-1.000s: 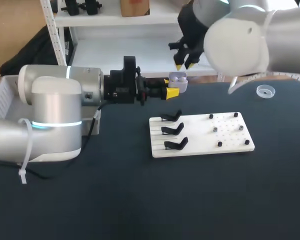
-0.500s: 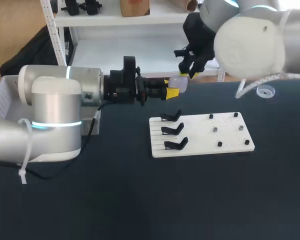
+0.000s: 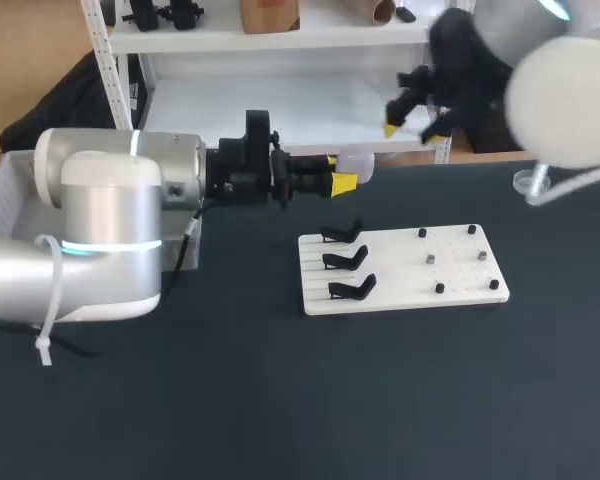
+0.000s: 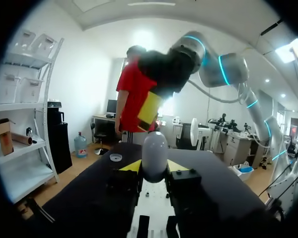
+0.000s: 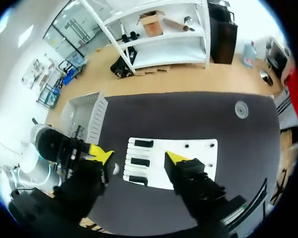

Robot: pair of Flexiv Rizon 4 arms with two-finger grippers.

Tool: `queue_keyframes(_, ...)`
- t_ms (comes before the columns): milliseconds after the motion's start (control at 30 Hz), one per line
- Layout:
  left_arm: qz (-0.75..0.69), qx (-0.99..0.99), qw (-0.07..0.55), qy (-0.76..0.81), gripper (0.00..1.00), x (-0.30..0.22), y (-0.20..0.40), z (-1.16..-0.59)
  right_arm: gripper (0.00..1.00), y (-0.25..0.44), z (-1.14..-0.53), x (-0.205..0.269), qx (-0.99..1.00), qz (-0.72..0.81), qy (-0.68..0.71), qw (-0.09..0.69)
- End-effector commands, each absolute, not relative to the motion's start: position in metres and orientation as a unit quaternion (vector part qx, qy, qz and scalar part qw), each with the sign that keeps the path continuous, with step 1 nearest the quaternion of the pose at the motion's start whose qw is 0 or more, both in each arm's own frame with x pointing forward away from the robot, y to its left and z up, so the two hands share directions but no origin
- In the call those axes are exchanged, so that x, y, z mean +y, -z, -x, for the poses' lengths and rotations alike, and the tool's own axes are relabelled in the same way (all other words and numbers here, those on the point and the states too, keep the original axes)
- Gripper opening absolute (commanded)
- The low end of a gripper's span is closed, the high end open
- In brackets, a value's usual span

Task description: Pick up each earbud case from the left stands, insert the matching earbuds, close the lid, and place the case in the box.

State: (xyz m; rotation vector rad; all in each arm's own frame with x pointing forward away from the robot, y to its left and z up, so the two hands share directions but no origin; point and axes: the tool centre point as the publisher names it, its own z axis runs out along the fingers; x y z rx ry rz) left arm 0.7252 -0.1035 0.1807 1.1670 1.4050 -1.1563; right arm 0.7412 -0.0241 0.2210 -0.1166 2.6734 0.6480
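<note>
A pale, rounded plastic earbud case (image 4: 155, 153) stands upright in the pinch of the left end effector (image 4: 154, 167), its yellow-tipped fingers clenched on the case's lower half from both sides. The case is held in the air over the far edge of the dark counter (image 3: 280, 400). Its lid looks closed in the left wrist view, though no seam can be made out. The right end effector (image 5: 138, 154) hangs higher and well apart from the case, its fingers spread and holding nothing.

Below and nearer sits a white rectangular board (image 3: 460, 275) carrying three black stands (image 3: 345, 259), all bare, and several small dark pegs too small to identify. A small clear round dish (image 3: 531, 183) lies near the counter's right side.

The likeliest trouble is a slip. The case is smooth and egg-shaped and gripped low, so a quick swing could tip it out of the fingers. This close to the far edge, it might then fall off the counter altogether. If the lid has not fully latched, the earbuds could spill.

The slotted white plastic box (image 3: 5, 185) waits at the left edge, behind the left arm's own bulky joints, so the way there looks tight. The freest room for a swing appears to lie on the near side of the board.
</note>
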Motion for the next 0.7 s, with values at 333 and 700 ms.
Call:
queue_keyframes(333, -0.490, 0.571, 0.519, 0.405, 0.00, 0.038, -0.232, -0.743, 1.00, -0.166, -0.689, -0.090, 0.945, -0.097, -0.231, 0.210)
queue_keyframes(700, -0.477, 0.581, 0.520, 0.406, 0.00, 0.140, -0.216, -0.785, 1.00, -0.157, -0.663, -0.099, 0.934, -0.153, -0.234, 0.224)
